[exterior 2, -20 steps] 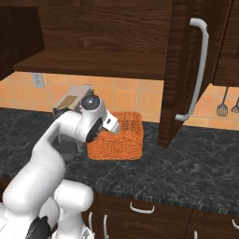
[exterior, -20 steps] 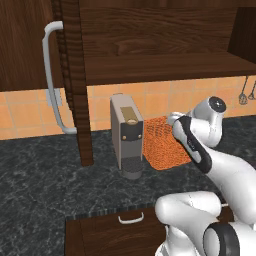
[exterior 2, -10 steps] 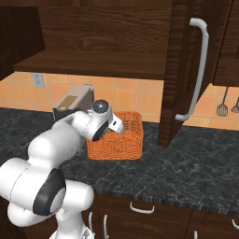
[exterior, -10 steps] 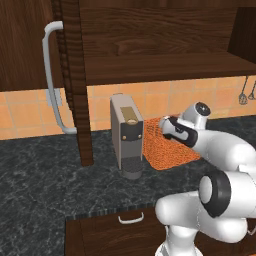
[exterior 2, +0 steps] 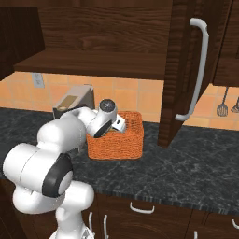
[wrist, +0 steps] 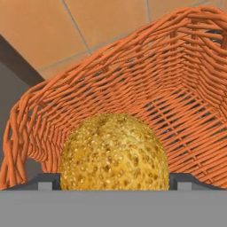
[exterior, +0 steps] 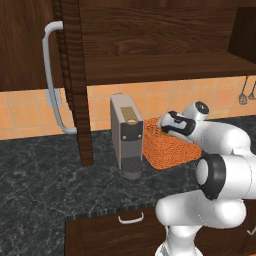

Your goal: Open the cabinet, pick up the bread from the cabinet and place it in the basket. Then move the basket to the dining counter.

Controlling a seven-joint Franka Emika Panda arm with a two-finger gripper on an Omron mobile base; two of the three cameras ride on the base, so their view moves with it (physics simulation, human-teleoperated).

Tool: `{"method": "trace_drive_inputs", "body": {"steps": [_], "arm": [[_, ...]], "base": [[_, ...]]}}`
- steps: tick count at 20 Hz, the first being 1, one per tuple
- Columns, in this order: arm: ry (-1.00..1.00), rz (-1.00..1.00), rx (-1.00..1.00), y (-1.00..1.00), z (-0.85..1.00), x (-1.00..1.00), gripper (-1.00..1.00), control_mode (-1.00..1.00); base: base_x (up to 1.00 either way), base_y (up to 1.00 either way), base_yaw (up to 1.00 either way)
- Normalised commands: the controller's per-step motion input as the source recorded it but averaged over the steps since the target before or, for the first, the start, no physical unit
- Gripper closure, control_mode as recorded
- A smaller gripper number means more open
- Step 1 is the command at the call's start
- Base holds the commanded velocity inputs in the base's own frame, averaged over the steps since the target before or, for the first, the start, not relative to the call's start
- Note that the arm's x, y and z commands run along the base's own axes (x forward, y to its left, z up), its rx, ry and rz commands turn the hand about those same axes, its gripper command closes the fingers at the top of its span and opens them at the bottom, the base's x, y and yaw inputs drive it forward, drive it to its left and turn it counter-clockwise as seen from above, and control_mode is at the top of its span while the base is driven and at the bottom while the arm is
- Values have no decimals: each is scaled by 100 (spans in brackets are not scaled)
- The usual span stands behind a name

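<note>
The bread (wrist: 114, 155), a round golden bun, sits tight between my gripper's (wrist: 114, 181) two finger tips, which touch its sides. It hangs over the opening of the orange woven basket (wrist: 177, 88), at about the height of its rim. From the base views, my gripper (exterior: 167, 125) (exterior 2: 122, 125) reaches over the rim of the basket (exterior: 172, 150) (exterior 2: 116, 147) on the black counter. The cabinet (exterior: 150, 45) (exterior 2: 107, 37) above stands open, its door (exterior: 70, 75) (exterior 2: 179, 70) swung out. The dining counter is out of view.
A grey coffee machine (exterior: 126, 135) (exterior 2: 70, 102) stands close against the basket's side. The open door's long silver handle (exterior: 50, 80) (exterior 2: 198, 70) juts out beside the arm. Utensils (exterior 2: 223, 105) hang on the tiled wall. A drawer (exterior: 130, 217) lies below the black speckled counter (exterior: 40, 175).
My hand has moved with the bread toward the wall and in over the basket's rim. The basket and coffee machine have stayed put.
</note>
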Motion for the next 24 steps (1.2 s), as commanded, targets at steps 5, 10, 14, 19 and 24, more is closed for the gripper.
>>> {"method": "trace_drive_inputs", "body": {"steps": [5, 10, 14, 19, 24], "arm": [[8, 2, 0, 0, -9, 32, 100, -100], [5, 2, 1, 0, -25, 21, 100, -100], [1, 3, 1, 0, -13, 19, 100, -100], [0, 3, 1, 0, -2, 35, 100, -100], [0, 3, 0, 0, -15, 40, 100, -100]], "base": [[0, 0, 0], [0, 0, 0], [0, 0, 0], [0, 0, 0], [0, 0, 0]]}}
